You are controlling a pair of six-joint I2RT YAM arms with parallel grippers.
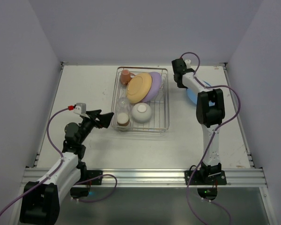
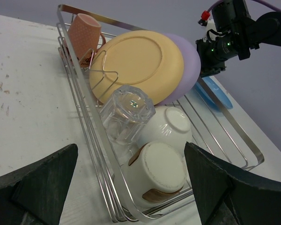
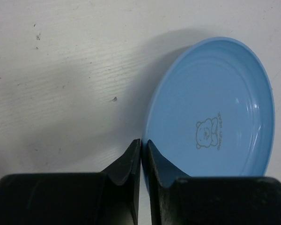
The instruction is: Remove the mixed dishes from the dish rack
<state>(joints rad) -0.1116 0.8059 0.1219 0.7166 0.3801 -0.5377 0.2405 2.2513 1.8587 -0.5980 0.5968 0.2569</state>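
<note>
Right end effector point(image 3: 143, 142) pinches blue plate point(image 3: 215, 108) beside dish rack point(image 1: 141, 127).

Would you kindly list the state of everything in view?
yellow-orange plate: on edge in the dish rack
lilac plate: on edge behind it
blue plate: tilted, held by its rim
white bowl: upside down
brown cup: upside down
clear glass: upside down
pink mug: leaning in rack corner
left gripper: open
right gripper: shut on blue plate
</note>
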